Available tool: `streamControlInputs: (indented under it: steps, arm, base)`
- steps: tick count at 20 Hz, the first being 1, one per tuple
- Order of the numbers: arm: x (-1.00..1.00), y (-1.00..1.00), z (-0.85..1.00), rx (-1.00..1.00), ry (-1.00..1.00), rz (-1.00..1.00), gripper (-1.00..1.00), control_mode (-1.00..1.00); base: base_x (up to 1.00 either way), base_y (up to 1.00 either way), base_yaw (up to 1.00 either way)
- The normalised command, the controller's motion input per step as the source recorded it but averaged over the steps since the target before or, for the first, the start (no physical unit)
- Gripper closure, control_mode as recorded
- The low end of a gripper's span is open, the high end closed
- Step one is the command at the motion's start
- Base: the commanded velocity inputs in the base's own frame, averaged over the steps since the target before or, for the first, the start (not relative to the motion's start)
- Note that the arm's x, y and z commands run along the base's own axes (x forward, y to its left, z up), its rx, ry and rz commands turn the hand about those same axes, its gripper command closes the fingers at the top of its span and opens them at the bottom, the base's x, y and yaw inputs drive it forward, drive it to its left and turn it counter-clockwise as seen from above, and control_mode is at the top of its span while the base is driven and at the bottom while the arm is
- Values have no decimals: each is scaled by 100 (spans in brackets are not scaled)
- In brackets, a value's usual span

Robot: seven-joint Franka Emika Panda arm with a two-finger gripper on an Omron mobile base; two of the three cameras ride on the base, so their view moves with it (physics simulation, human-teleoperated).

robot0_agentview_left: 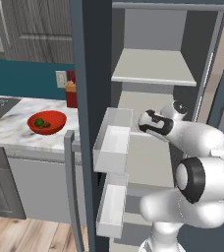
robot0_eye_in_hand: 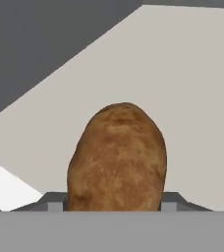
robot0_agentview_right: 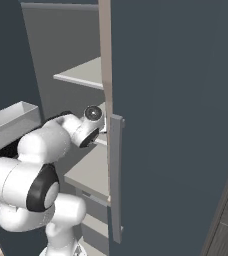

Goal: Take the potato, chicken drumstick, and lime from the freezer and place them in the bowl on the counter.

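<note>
The potato [robot0_eye_in_hand: 118, 157], tan-brown and oval, stands close up in the hand view between my gripper's [robot0_eye_in_hand: 113, 203] two finger tips, which press against its sides low down. Pale freezer shelf [robot0_eye_in_hand: 192, 98] lies behind it. My arm reaches into the open freezer [robot0_agentview_left: 153, 66] at middle-shelf height, and the hand [robot0_agentview_left: 153, 123] is over that shelf. The red bowl [robot0_agentview_left: 55, 118] sits on the marbled counter [robot0_agentview_left: 15, 130] to the left. In it lie the dark green lime [robot0_agentview_left: 39, 122] and a darker small piece beside it that I cannot identify.
Clear door bins [robot0_agentview_left: 113, 142] on the open left freezer door jut out next to my arm. A grey door [robot0_agentview_right: 176, 125] with a vertical handle [robot0_agentview_right: 116, 175] stands close on the right. A red knife block stands behind the bowl.
</note>
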Motion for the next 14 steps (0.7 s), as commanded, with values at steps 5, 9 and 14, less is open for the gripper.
streamControlInputs:
  steps: [5, 9, 14]
  arm:
    - [-33, 0, 47, 0, 10, -5, 100, -100]
    - [-46, 0, 18, 0, 6, -5, 100, -100]
    - [-45, 0, 2, 0, 6, -5, 100, -100]
  base:
    - [0, 0, 0]
    - [0, 0, 0]
    - [0, 0, 0]
